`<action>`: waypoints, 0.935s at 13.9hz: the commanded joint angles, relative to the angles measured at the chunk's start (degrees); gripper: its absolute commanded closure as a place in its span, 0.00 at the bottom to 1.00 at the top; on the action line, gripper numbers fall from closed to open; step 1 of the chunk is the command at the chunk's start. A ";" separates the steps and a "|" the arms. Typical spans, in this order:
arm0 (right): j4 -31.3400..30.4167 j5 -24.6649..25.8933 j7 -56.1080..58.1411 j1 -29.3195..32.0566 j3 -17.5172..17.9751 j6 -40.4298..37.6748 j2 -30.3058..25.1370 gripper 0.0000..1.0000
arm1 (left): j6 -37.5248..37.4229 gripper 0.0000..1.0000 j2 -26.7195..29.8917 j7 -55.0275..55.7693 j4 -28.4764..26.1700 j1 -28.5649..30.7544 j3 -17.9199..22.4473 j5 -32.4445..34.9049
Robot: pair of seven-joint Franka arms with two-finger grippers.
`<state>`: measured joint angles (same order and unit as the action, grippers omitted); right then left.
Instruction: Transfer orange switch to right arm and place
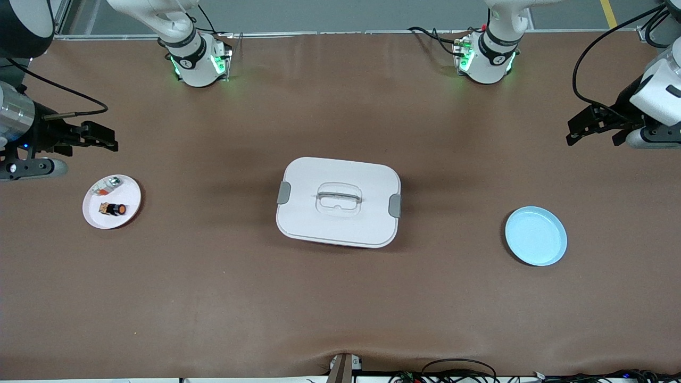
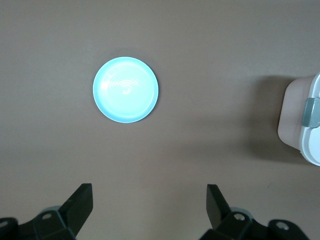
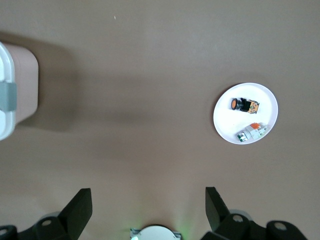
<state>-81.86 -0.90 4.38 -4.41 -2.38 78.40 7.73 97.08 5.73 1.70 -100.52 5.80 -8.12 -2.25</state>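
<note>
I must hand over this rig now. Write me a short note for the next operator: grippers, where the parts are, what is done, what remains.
Left gripper: open, empty, waiting above bare table at its own end.
Right gripper: open, empty, above the table beside the white plate.
Orange switch: lies on the white plate, next to a silvery part.
Blue plate: holds nothing.
Done: pick up, handover, placing.
Left: nothing but drawing the arms back.

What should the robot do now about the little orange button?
Probably the right gripper should keep drawing back from the white plate and the orange switch. That open gripper is up in the air by the plate, and the switch lies there already placed beside a silvery part. The left gripper waits open at the blue plate's end.
</note>
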 commanded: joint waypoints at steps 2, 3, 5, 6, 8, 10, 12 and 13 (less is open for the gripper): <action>0.65 0.55 2.56 1.59 0.18 -1.93 -0.35 0.00 | -1.45 0.00 -0.55 0.24 1.73 -0.35 -0.23 0.94; 0.65 0.55 2.65 1.59 0.18 -2.28 -0.34 0.00 | -1.45 0.00 -0.64 0.06 1.65 -0.26 -0.23 0.94; 0.74 0.72 2.65 1.51 0.27 -2.37 -0.34 0.00 | -1.45 0.00 -0.72 -0.03 1.65 -0.26 -0.23 0.94; 1.52 0.72 2.65 1.51 0.27 -2.37 -0.34 0.00 | -1.45 0.00 -1.33 -0.29 1.65 -0.52 0.03 0.94; 3.02 0.81 2.48 1.24 0.36 -2.37 -0.08 0.00 | -1.45 0.00 -1.34 -0.12 1.73 -0.53 0.21 0.94; 3.02 0.81 2.48 0.89 0.18 -2.46 -0.17 0.00 | -1.45 0.00 -1.34 -0.20 1.82 -0.70 0.29 0.94; 2.94 0.46 2.56 0.80 -0.78 -4.38 -0.17 0.00 | -1.45 0.00 -1.25 0.15 1.91 -1.84 0.38 0.94; 2.94 0.20 2.13 0.72 -0.87 -5.18 -0.17 0.00 | -1.45 0.00 -1.25 0.32 1.91 -2.45 0.47 0.94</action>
<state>-79.64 -0.90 6.36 -3.47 -2.70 75.32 7.70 96.94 4.95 1.69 -100.24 5.02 -8.13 -2.25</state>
